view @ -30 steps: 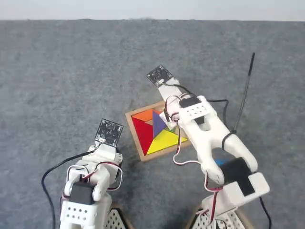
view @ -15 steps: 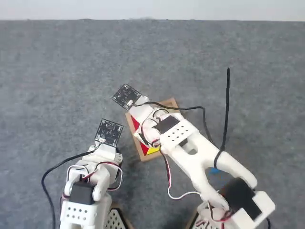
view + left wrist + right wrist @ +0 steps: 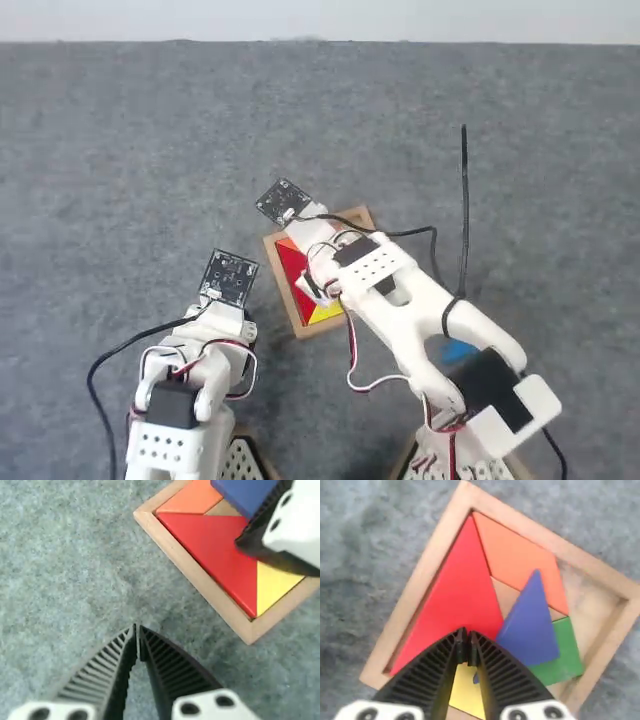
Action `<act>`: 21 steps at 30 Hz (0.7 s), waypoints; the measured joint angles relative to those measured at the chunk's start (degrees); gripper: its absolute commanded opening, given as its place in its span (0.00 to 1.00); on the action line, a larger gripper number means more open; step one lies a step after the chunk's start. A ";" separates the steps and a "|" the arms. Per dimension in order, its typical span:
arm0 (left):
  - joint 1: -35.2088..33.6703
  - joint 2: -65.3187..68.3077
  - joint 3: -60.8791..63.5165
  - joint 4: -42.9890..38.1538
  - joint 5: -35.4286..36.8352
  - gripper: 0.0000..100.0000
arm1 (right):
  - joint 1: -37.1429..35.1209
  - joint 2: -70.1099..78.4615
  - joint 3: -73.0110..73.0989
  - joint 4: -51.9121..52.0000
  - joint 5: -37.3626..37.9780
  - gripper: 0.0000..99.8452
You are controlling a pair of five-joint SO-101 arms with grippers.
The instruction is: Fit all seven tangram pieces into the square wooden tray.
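My right pincer [image 3: 466, 636] is pressed together and grips nothing. It hangs above the square wooden tray [image 3: 425, 580], its tips over the large red triangle [image 3: 460, 590], close to the yellow piece [image 3: 465, 692]. The tray sits about mid-table, nearer the edge where my bases stand. Inside also lie an orange four-sided piece [image 3: 515, 560], a green piece [image 3: 566, 656] and a blue triangle [image 3: 530, 622], which lies askew over the green one and bare tray floor. My left pincer [image 3: 137, 630] is pressed together too, over the grey table [image 3: 150, 130] just beside the tray's rim, not touching it.
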 measured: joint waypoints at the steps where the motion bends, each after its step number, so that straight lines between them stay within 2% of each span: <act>1: 0.00 0.00 0.00 0.00 0.00 0.01 | 0.26 0.00 0.00 0.00 0.62 0.01; 13: 0.00 0.00 0.00 0.00 0.00 0.01 | 5.71 0.53 -1.14 0.53 2.11 0.01; 21: 0.00 0.00 0.00 0.00 0.00 0.01 | 6.68 0.62 -3.78 0.53 2.11 0.01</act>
